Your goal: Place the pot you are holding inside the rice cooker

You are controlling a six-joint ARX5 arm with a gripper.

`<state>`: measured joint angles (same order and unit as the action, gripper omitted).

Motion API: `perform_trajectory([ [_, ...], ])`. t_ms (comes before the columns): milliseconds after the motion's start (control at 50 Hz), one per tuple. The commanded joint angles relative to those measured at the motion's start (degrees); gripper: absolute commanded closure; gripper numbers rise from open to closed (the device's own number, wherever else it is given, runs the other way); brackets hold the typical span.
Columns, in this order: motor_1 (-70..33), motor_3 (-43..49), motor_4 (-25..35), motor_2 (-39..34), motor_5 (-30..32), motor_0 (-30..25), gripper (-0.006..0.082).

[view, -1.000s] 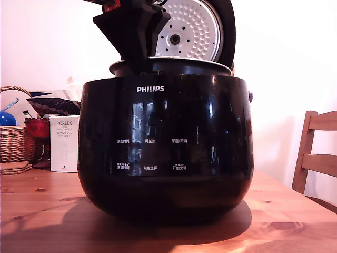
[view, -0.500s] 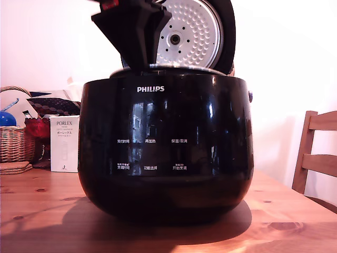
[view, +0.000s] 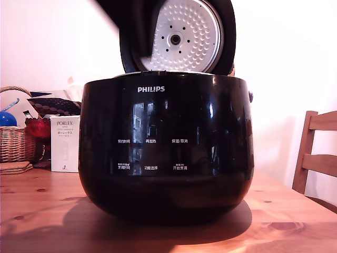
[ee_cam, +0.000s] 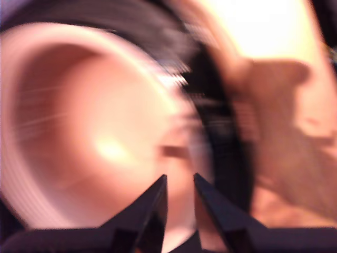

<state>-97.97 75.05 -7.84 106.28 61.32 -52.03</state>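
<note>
The glossy black rice cooker (view: 166, 153) stands in the middle of the wooden table, and its lid (view: 181, 36) is up, showing the dimpled silver plate. The pot (ee_cam: 89, 132) sits down inside the cooker. Its pale round inside fills the blurred wrist view, and the exterior view shows at most a thin line at the cooker's top edge. My gripper (ee_cam: 179, 179) hangs above the pot's inside, its dark fingertips (ee_cam: 158, 192) slightly apart with nothing between them. In the exterior view the gripper (view: 126, 26) is a dark blur in front of the lid.
At the exterior view's left stand a wicker basket (view: 13, 142), a white PORLEX box (view: 64, 143) and a red object (view: 36, 126). A wooden chair (view: 316, 153) is at that view's right. Bare table (view: 42, 211) lies in front of the cooker.
The pot's rim stood above the cooker's edge and has sunk inside. The gripper has let go and is rising, blurred, in front of the lid.
</note>
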Motion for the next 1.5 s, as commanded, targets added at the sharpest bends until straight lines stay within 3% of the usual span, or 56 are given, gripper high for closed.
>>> perform_trajectory([
  [0, 0.48, 0.98, -0.26, 2.23, -3.34, -0.26, 0.0667],
  [100, 0.57, 1.7, -0.37, 5.38, -8.35, -0.15, 0.0797],
  [120, 0.59, 1.75, -0.39, 5.88, -14.23, 0.0, 0.0788],
  [160, 0.63, 1.7, -0.39, 6.75, -14.56, 0.55, 0.0788],
  [180, 0.83, 1.7, -0.39, 7.1, -21.55, 0.9, 0.0788],
  [260, 1.79, 1.22, -0.11, 7.32, -24.33, 2.8, 0.0788],
  [280, 2.14, 1.25, -0.11, 7.32, -30.93, 3.3, 0.0788],
  [320, 2.73, 1.25, -0.13, 7.32, -30.93, 4.31, 0.0788],
  [340, 3.04, 1.2, -0.11, 7.32, -34.99, 4.81, 0.0788],
  [480, 6.45, -1.77, -0.11, 7.32, -41.33, 9.33, 0.0788],
  [700, 12.59, -7.39, 1.62, 7.3, -45.94, 15.96, 0.0788],
  [960, 18.67, -12.22, 6.67, 5.88, -46.49, 25.16, 0.0788],
  [1480, 32.54, -29.66, 12.22, -18.78, -50.6, 39.04, 0.0788],
])
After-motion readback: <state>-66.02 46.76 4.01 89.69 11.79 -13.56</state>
